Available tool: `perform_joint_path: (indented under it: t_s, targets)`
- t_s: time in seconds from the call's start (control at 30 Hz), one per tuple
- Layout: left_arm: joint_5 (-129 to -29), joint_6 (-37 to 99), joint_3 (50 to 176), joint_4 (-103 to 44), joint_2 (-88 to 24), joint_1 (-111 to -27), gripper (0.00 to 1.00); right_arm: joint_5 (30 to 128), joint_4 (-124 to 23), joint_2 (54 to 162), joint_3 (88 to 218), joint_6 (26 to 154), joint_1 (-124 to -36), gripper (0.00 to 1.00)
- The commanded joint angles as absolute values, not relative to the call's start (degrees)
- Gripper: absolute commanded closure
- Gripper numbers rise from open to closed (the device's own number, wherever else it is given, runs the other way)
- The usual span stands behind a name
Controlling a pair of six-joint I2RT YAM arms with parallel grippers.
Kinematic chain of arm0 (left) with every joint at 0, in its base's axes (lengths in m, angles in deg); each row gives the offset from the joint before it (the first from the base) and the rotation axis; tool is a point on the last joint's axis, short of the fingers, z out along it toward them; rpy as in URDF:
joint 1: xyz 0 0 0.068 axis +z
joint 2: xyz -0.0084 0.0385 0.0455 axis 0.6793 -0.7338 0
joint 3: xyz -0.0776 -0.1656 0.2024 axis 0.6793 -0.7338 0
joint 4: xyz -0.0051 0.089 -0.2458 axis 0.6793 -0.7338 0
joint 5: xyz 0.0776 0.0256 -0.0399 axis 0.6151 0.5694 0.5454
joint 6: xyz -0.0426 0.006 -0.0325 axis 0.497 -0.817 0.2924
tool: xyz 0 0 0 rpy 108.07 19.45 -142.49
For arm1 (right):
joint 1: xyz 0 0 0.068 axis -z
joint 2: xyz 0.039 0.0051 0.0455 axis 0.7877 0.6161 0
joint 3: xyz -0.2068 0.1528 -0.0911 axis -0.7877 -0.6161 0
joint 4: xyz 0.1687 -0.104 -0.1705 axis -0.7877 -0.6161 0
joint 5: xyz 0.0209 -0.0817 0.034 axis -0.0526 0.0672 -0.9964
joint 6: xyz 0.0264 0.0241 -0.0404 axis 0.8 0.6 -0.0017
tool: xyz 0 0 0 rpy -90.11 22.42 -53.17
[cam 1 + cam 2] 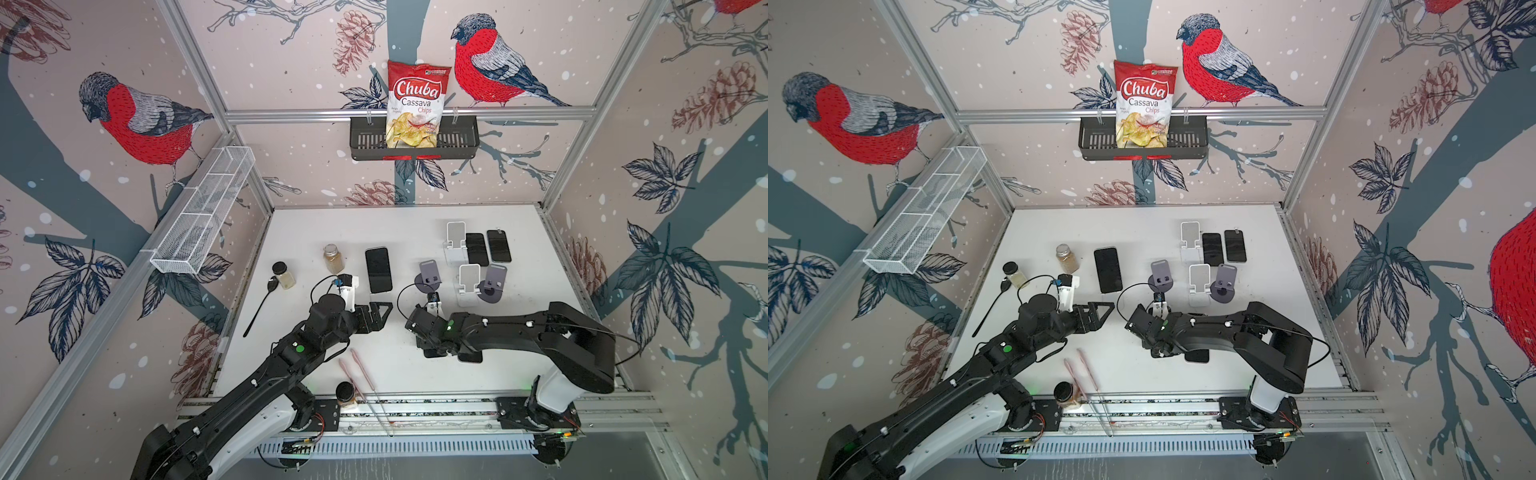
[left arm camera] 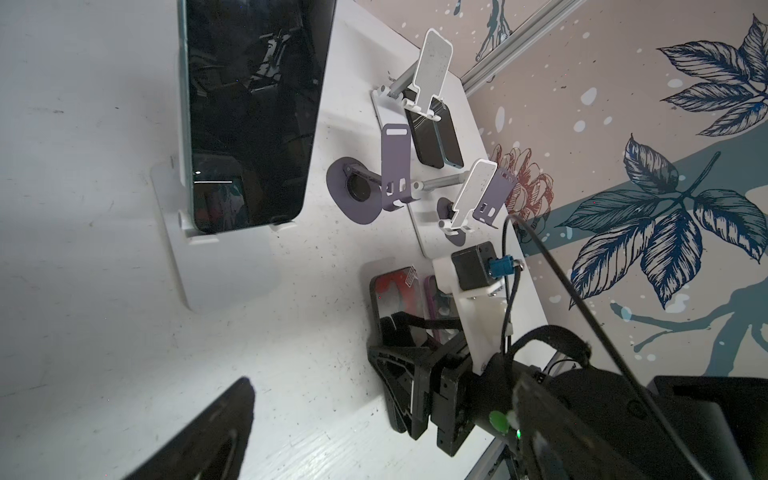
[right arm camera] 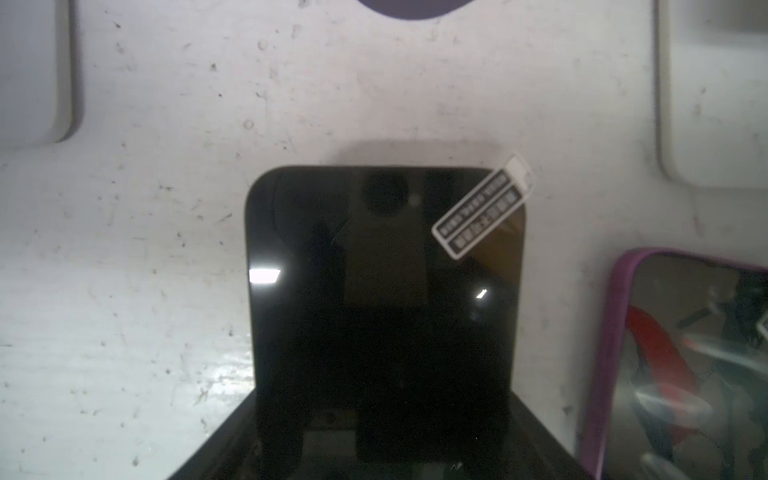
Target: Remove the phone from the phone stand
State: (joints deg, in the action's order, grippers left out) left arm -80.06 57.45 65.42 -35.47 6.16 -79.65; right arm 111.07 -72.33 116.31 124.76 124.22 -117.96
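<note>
Left gripper hangs wide open, empty, just near of phone; right gripper over flat phone, hold unclear; a crooked pull could drag stand along.

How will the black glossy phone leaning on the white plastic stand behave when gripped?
The black phone looks a rigid slab, unlikely to flex. Its glossy screen shows reflections, so probably slippery. Only two small lips on the white stand hold its lower edge; a push may slide it off.
</note>
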Motion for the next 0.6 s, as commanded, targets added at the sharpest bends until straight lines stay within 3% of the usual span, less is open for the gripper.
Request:
perform_joint_path:
  t_s: [0.0, 0.57]
  targets:
    - [-80.48, 57.19, 65.23, -32.33, 6.21, -79.53, 0.04, 107.11, -77.94, 117.66, 124.21, 124.2, -118.46, 0.3]
    - [-80.57, 57.49, 64.49, -31.87, 6.31, -79.53, 0.04, 106.64, -81.13, 112.73, 119.79, 126.33, -119.64, 0.28]
